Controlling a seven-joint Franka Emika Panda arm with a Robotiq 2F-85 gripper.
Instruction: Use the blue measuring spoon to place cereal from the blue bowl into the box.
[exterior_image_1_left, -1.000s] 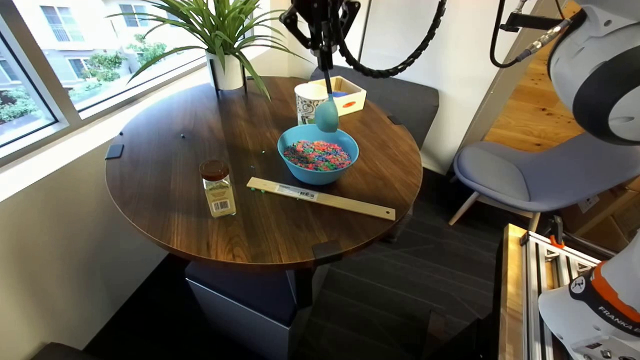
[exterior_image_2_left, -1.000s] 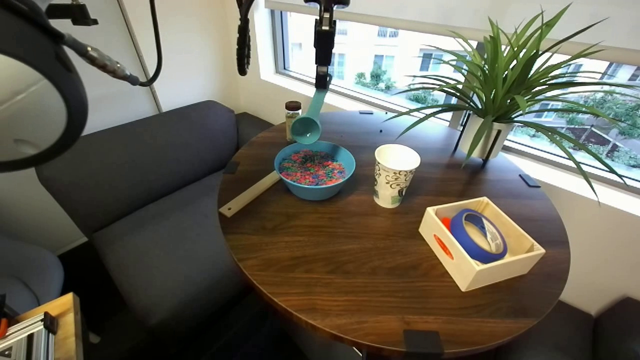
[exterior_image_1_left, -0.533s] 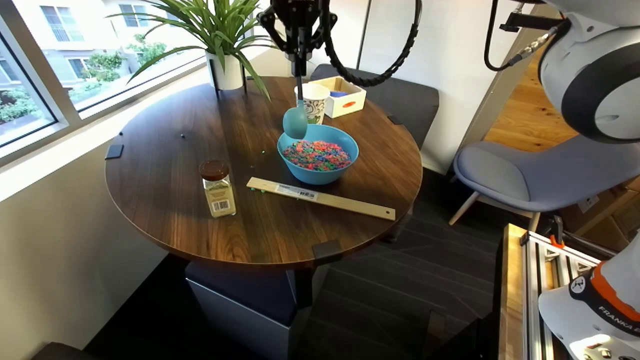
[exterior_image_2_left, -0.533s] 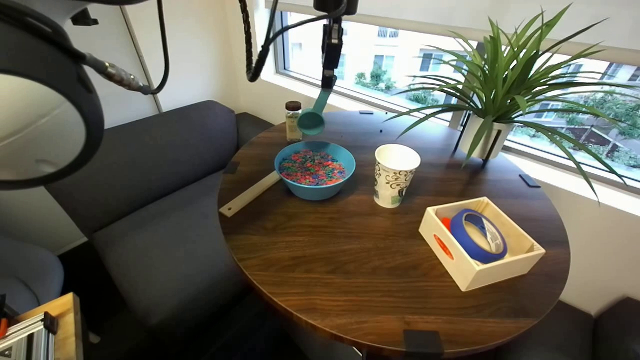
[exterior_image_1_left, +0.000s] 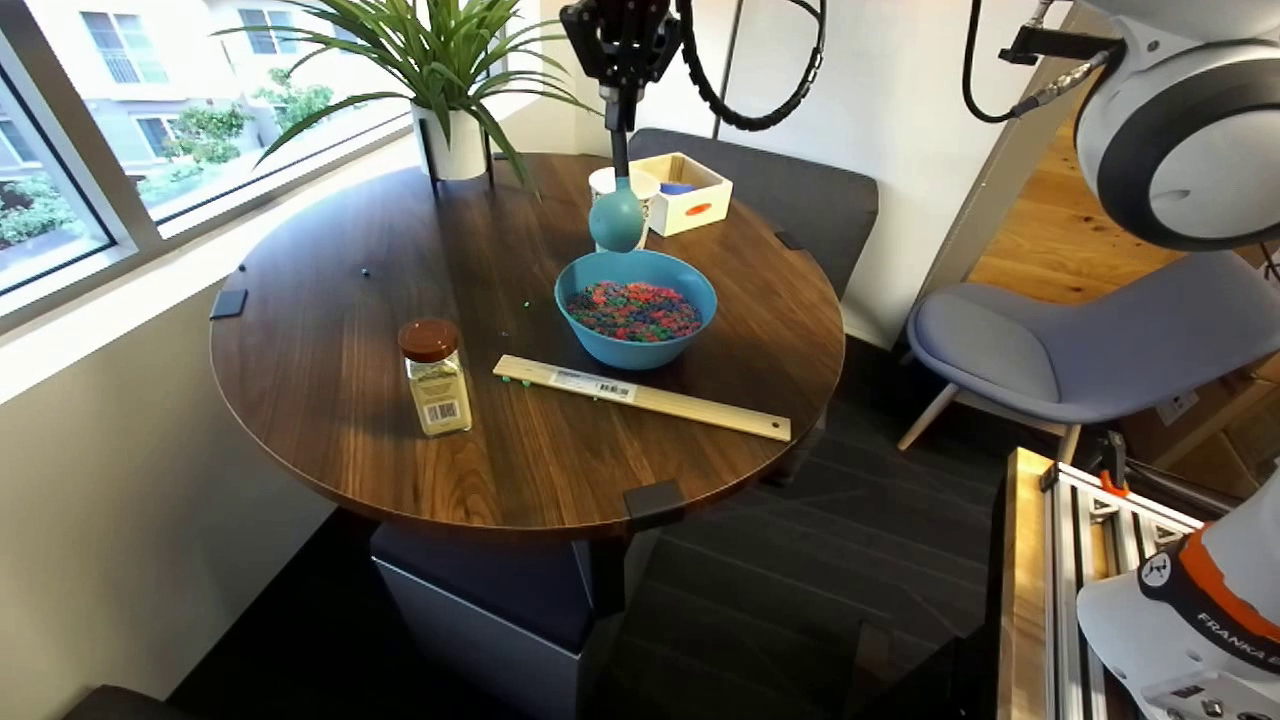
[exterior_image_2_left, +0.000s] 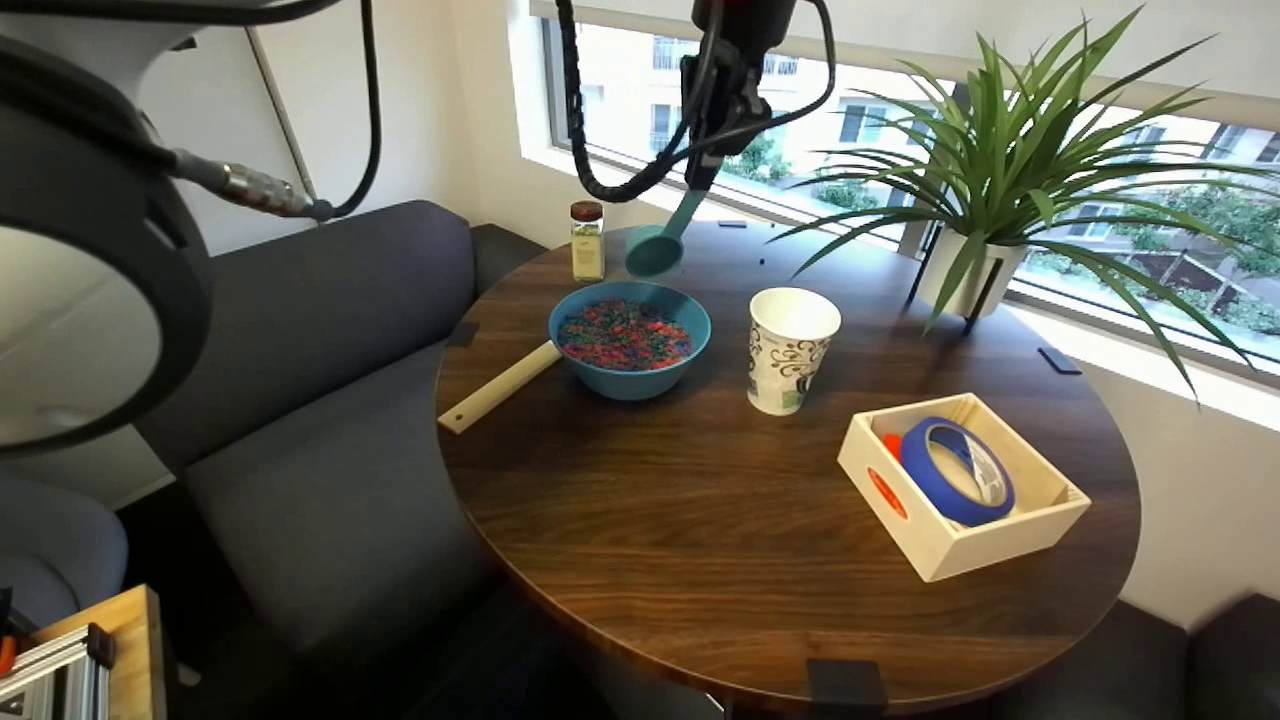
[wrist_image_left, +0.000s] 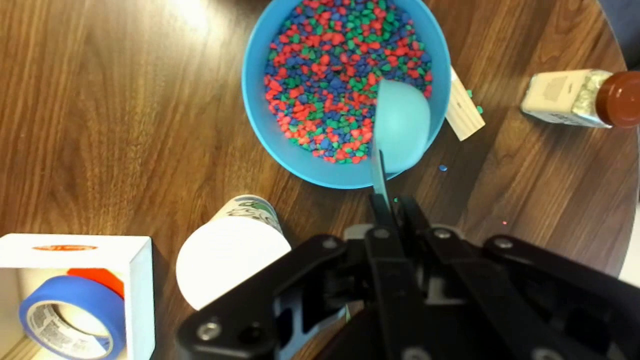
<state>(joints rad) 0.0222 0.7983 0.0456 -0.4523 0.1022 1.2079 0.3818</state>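
My gripper (wrist_image_left: 392, 207) is shut on the handle of the blue measuring spoon (wrist_image_left: 402, 127); it also shows in both exterior views (exterior_image_1_left: 617, 218) (exterior_image_2_left: 655, 252). The spoon hangs above the table by the blue bowl's rim, apart from the bowl (exterior_image_1_left: 640, 350) (exterior_image_2_left: 625, 387). Its scoop is tipped on its side: the wrist view shows its rounded back, an exterior view its hollow, with no cereal visible there. The cereal (wrist_image_left: 340, 75), red, green and blue pieces, fills the lower bowl. The tan box (exterior_image_2_left: 910, 520) (exterior_image_1_left: 697, 210) stands beyond the patterned cup, with tape inside.
The white patterned cup (exterior_image_2_left: 785, 365) stands between bowl and box. A blue tape roll (exterior_image_2_left: 925, 480) and something red lie in the box. A wooden stick (exterior_image_1_left: 690, 408) lies beside the bowl. A brown-lidded jar (exterior_image_1_left: 437, 385) and a potted plant (exterior_image_2_left: 970, 270) stand on the table. Few pieces lie scattered.
In an exterior view the spoon moves left, then back right and up. In an exterior view the gripper and spoon shift right and the gripper tilts more. Bowl, cup and box stay put.
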